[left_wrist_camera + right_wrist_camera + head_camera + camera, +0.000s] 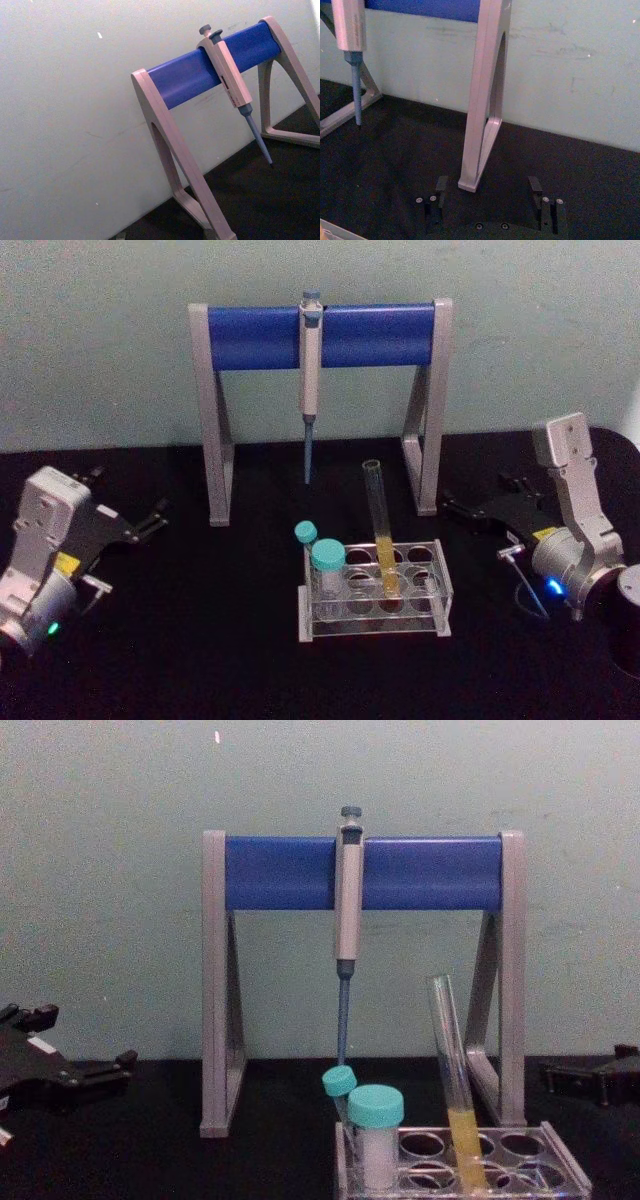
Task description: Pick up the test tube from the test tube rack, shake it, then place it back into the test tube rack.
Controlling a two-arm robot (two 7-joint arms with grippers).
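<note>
1. So, from my head view, nothing of the job looks begun: the test tube (381, 530) stands leaning in the test tube rack (440, 592) on the desk (200, 640). My left tool (150, 520) sits far left and my right tool (470, 508) far right, both well apart from the rack.
2. At my left wrist I see the stand (170, 145) and the pipette (232, 82).
3. At my right wrist, my right tool's fingers (441, 187) stand apart and empty, near the stand's foot.
4. From my chest, the tube sits beside the teal-capped tubes (375, 1130). My left tool's fingers are apart and empty. Picking, shaking and returning all remain.
</note>
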